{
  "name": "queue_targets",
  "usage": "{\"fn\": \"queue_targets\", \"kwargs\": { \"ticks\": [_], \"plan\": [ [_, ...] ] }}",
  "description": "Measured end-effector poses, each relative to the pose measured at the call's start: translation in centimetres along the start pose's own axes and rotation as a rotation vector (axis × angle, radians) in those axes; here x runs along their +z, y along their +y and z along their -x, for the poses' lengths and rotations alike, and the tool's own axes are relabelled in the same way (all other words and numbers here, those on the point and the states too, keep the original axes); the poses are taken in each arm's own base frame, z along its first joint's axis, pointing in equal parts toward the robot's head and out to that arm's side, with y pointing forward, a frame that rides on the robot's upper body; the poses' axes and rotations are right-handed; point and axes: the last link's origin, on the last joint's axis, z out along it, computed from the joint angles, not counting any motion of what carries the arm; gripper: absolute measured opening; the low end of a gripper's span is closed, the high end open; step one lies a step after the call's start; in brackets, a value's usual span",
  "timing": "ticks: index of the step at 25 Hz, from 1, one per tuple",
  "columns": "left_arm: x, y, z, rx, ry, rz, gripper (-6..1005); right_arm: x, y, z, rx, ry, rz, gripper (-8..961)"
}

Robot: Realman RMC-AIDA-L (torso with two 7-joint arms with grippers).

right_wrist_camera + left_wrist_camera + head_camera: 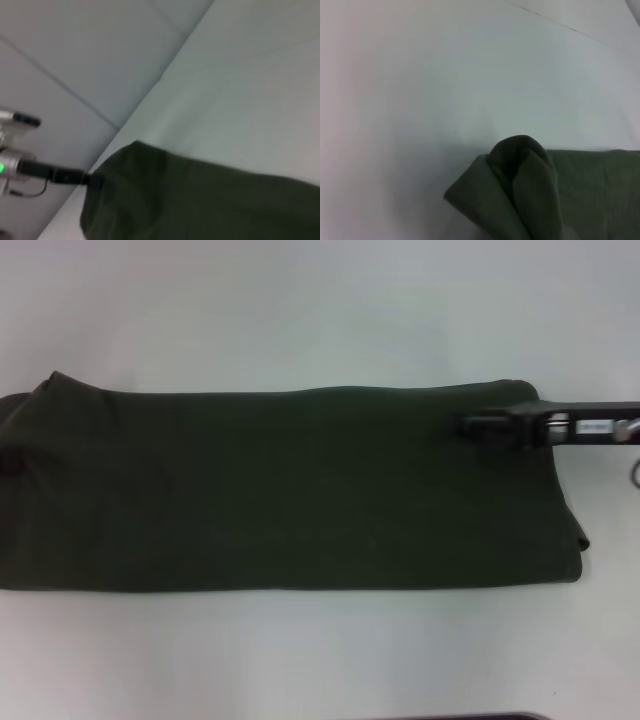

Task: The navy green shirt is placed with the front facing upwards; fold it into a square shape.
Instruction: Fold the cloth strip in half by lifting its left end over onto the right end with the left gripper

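Folded into a long band, the navy green shirt (280,490) lies plain side up across the white tabletop (300,310), its 9 o'clock end cut off by the head view's edge. No lettering shows. At 3 o'clock the right end effector (478,427) reaches over the shirt's far corner; whether it is spread or pinching cloth cannot be told.

We see the dark olive-green cotton shirt (290,490) cut off at the head view's left edge, its lettering hidden. The right gripper (468,426) shows only as a dark blur, so its jaw spacing is unclear. The left gripper shows in the right wrist view.
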Motion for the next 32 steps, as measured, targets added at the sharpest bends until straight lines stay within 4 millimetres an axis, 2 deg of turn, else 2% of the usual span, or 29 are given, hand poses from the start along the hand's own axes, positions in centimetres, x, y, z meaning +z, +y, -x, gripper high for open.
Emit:
{"fn": "queue_targets", "kwargs": {
  "ticks": [3, 9, 17, 25, 32],
  "plan": [
    [0.1, 0.1, 0.0, 0.002, -0.002, 0.002, 79, 1.8, 0.9, 0.4, -0.054, 0.045, 0.049, 497],
    [0.5, 0.2, 0.0, 0.007, -0.011, 0.003, 81, 5.7, 2.7, 0.8, -0.139, 0.146, 0.14, 261],
    [0.7, 0.3, 0.0, 0.008, -0.012, 0.007, 85, 8.9, 3.5, 0.5, -0.204, 0.261, 0.169, 43],
    [0.8, 0.4, -0.1, 0.01, -0.011, 0.008, 88, 11.3, 3.5, -0.4, -0.26, 0.405, 0.131, 53],
    [0.8, 0.4, -0.1, 0.01, -0.012, 0.009, 91, 11.8, 2.7, -0.4, -0.24, 0.419, 0.062, 53]
  ]
}}
